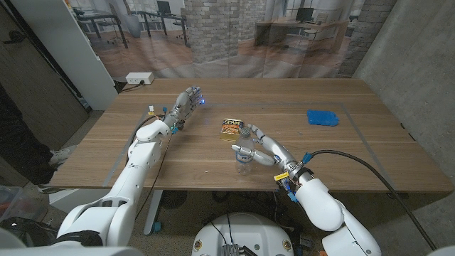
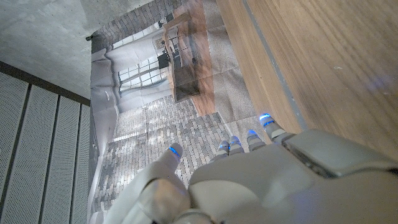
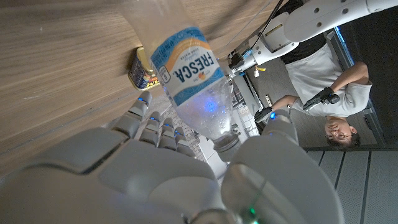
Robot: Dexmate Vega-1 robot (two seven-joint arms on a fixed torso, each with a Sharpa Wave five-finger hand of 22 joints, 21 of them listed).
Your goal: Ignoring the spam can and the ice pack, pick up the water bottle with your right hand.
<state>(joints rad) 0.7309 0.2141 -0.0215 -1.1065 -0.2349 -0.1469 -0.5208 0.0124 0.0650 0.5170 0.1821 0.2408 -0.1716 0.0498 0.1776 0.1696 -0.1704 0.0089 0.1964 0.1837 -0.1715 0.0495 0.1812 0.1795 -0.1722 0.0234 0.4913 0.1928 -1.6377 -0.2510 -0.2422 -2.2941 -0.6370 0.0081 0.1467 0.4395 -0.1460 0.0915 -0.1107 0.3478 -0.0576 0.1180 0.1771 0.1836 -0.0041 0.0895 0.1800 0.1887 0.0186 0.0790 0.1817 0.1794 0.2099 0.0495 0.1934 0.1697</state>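
Note:
A small clear water bottle (image 1: pixel 244 163) with a blue and white Fresca label (image 3: pixel 185 67) stands upright on the wooden table (image 1: pixel 355 153). My right hand (image 1: pixel 259 146) reaches around it, with the fingers (image 3: pixel 151 119) on one side and the thumb (image 3: pixel 275 127) on the other. A gap shows between the thumb and the bottle, so the hand does not grip it. The spam can (image 1: pixel 231 128) lies just beyond the bottle, close to the fingertips. The blue ice pack (image 1: pixel 322 117) lies at the far right. My left hand (image 1: pixel 186 104) is over the far left of the table, fingers apart and holding nothing.
A white power strip (image 1: pixel 138 78) sits at the table's far left corner. A person (image 3: pixel 326 93) holding a controller stands behind the robot in the right wrist view. The left hand (image 2: pixel 249 180) points at the table's far edge (image 2: pixel 273 74).

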